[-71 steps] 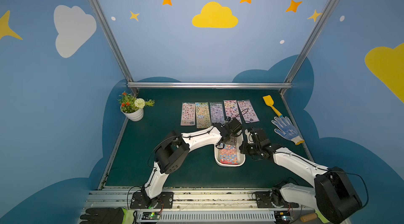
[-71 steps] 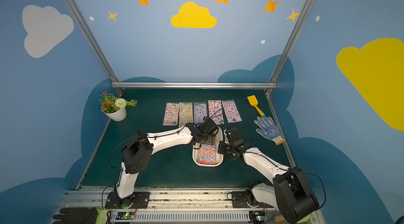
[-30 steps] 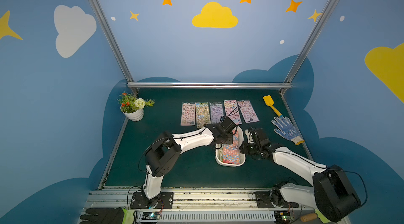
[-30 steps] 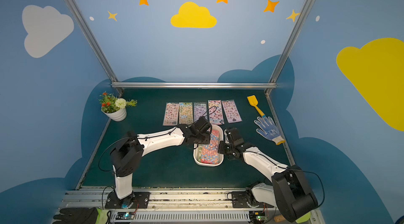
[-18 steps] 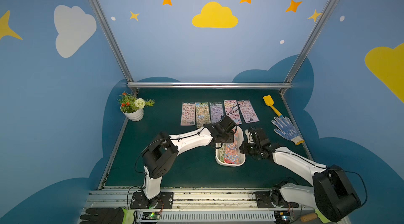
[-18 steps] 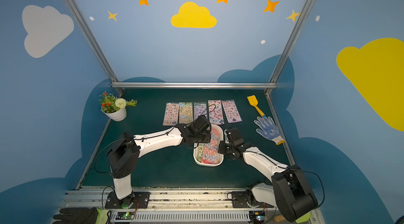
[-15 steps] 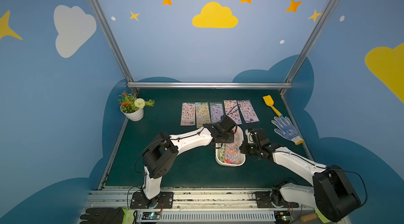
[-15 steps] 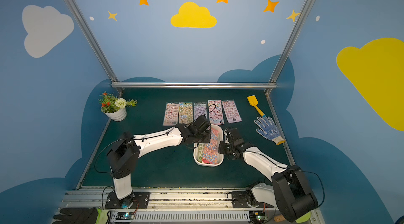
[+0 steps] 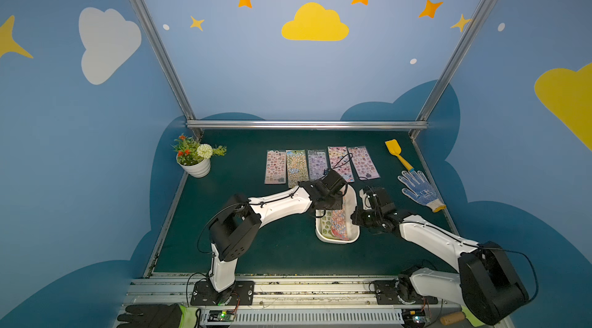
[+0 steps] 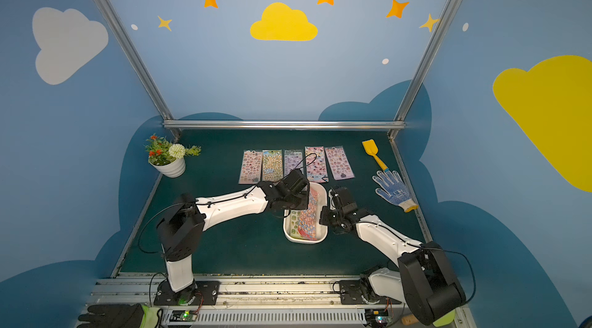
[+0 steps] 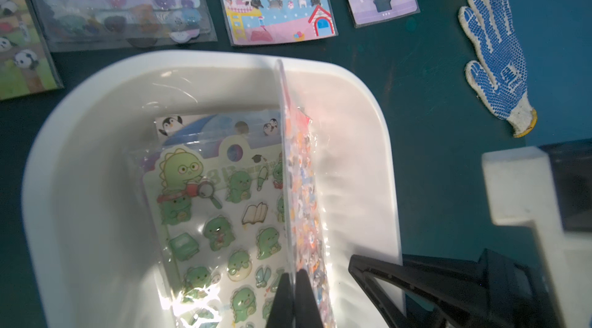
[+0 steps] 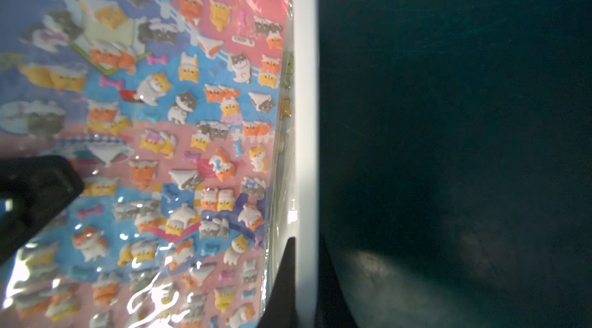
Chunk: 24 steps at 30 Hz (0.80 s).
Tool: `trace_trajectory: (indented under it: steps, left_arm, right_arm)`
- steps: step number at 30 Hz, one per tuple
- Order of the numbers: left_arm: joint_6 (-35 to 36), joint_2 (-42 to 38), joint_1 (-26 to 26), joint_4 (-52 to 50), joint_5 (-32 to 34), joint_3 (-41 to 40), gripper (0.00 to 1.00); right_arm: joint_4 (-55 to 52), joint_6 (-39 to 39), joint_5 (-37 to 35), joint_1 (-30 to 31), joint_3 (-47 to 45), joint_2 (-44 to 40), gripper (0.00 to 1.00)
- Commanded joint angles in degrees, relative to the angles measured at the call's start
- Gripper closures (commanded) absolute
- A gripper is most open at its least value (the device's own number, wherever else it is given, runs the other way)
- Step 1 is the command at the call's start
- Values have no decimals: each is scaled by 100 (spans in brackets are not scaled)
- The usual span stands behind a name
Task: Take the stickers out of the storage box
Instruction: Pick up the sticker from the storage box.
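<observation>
The white storage box (image 9: 337,240) sits mid-table in both top views, its rim (image 10: 304,240) nearest me. My left gripper (image 11: 294,297) reaches into it and is shut on a pink and orange cat sticker sheet (image 11: 301,182), which stands on edge against the box's right side. A green dinosaur sheet (image 11: 217,220) lies flat on the bottom, with a penguin sheet under it. My right gripper (image 12: 302,281) is shut on the box's right wall (image 12: 304,86), one finger inside and one outside. Several stickers (image 9: 317,164) lie in a row on the mat behind the box.
A white flower pot (image 9: 195,164) stands at the back left. A yellow shovel (image 9: 397,153) and a blue dotted glove (image 9: 419,190) lie at the right edge. A black glove (image 9: 150,316) rests on the front rail.
My left arm rose a little and its gripper closed on the cat sheet, which now stands on edge. The right gripper kept its hold on the box wall.
</observation>
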State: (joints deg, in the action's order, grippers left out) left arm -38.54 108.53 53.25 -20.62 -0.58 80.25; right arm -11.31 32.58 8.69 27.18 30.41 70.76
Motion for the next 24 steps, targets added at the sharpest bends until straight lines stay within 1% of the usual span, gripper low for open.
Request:
trace_trajectory:
  steps: [1,9,14,20,24]
  left_arm:
    - [161,-308,-14,-219,102,177,97]
    - [361,-796,-16,-338,150,171,96]
    - [478,-1246,-11,-392,16,96,96]
    - [574,-1937,-33,-607,146,-28,97]
    - [733,-2508,-190,-679,193,-269,97]
  right_arm:
    - [115,-22,37,9,9,-44,100]
    - [-15,-30,38,8,30,-223,100]
    - [-120,-41,55,17,44,-392,100]
    - [-265,-134,211,33,114,-554,100]
    - [-334,-208,330,92,164,-581,100]
